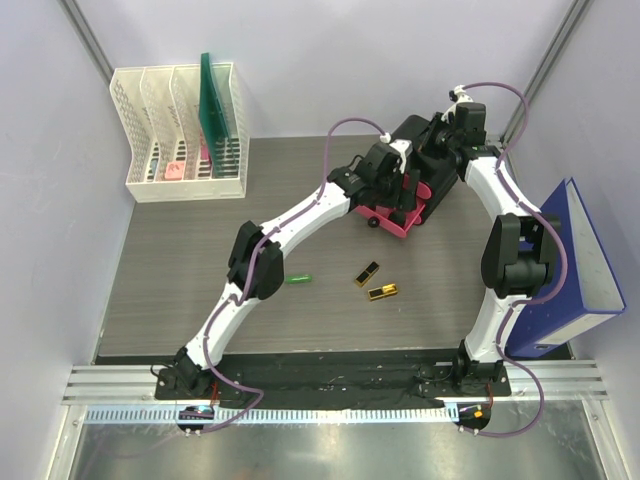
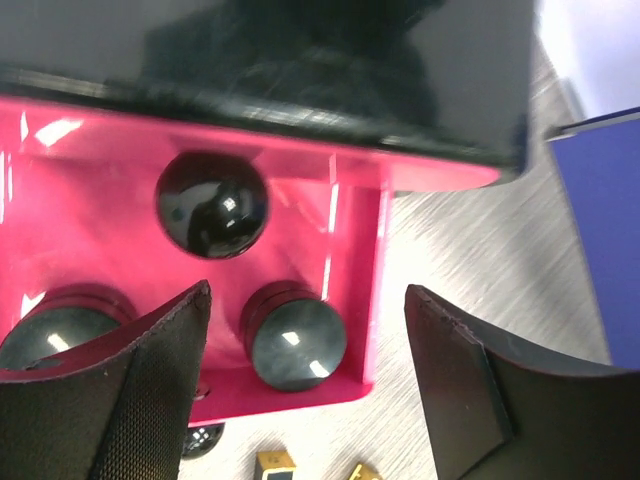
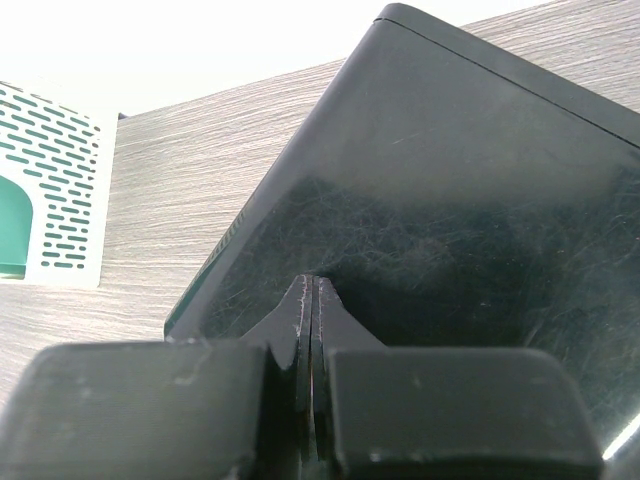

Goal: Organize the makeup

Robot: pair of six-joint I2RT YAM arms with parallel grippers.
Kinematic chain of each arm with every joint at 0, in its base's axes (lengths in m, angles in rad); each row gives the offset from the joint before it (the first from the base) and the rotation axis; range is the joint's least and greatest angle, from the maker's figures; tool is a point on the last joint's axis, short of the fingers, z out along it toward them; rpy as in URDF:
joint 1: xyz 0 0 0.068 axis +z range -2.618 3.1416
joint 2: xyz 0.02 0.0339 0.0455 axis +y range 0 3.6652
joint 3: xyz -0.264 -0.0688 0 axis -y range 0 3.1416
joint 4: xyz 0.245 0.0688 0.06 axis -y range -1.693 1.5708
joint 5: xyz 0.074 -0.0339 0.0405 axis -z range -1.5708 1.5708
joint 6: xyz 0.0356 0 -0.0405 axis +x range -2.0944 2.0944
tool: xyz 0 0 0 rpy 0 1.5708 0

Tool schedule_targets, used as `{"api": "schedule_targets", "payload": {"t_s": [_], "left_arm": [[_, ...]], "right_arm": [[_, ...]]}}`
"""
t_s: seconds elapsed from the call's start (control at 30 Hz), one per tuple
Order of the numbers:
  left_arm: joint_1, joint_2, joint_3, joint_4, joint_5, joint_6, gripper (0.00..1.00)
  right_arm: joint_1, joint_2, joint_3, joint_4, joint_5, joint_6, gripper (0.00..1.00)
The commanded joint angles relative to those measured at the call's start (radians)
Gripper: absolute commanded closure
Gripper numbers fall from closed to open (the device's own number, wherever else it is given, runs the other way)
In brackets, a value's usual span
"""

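My left tool (image 2: pixel 308 300) hangs over the pink drawer (image 2: pixel 100 170), which stands open out of the black box (image 3: pixel 450 200). Its fingers (image 2: pixel 130 400) are spread wide with nothing between them. In the drawer I see two dark round tops: one by the front right corner, and a second (image 2: pixel 55 330) at the front left, half hidden behind my finger. I cannot tell whether these are caps or compacts.

My right tool (image 3: pixel 313 290) is closed, fingers pressed together and holding nothing, its tips at the top face of the box.

On the worktop (image 1: pixel 200 300), in front of the drawer, lie a gold-black stick (image 1: pixel 366 273) and a second stick (image 1: pixel 383 292), just beside each other. The slim green tube (image 1: pixel 298 279) lies to their left, near the left arm's elbow. A small dark round piece (image 1: pixel 372 222) sits just beside the drawer's front. A white file rack (image 1: pixel 180 130) stands at the far left and a blue binder (image 1: pixel 580 260) at the right.
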Motion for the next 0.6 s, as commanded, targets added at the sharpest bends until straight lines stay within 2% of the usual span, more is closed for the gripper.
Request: {"api": "schedule_targets", "payload": {"t_s": [0.0, 0.1, 0.13, 0.2, 0.23, 0.3, 0.43, 0.57], "left_arm": [[0.006, -0.085, 0.056, 0.072, 0.059, 0.008, 0.24], [0.006, -0.158, 0.029, 0.06, 0.051, 0.015, 0.4], [0.012, -0.181, -0.026, 0.063, 0.042, 0.009, 0.6], [0.025, -0.249, -0.092, 0.057, 0.016, -0.025, 0.84], [0.047, -0.27, -0.153, 0.049, 0.018, -0.074, 1.0], [0.072, -0.317, -0.23, 0.047, 0.042, -0.126, 1.0], [0.146, -0.363, -0.439, 0.086, 0.18, -0.289, 1.0], [0.186, -0.406, -0.665, 0.144, 0.232, -0.358, 1.0]], "right_arm": [[0.014, 0.117, -0.09, -0.364, 0.049, -0.043, 0.99], [0.014, 0.12, -0.088, -0.364, 0.051, -0.042, 0.99], [0.012, 0.117, -0.088, -0.363, 0.052, -0.04, 0.99], [0.014, 0.117, -0.088, -0.364, 0.052, -0.043, 0.99], [0.014, 0.117, -0.087, -0.366, 0.055, -0.045, 0.99], [0.014, 0.117, -0.088, -0.364, 0.055, -0.045, 0.99], [0.014, 0.118, -0.087, -0.364, 0.055, -0.045, 0.99], [0.014, 0.118, -0.085, -0.366, 0.058, -0.046, 0.99]]}}
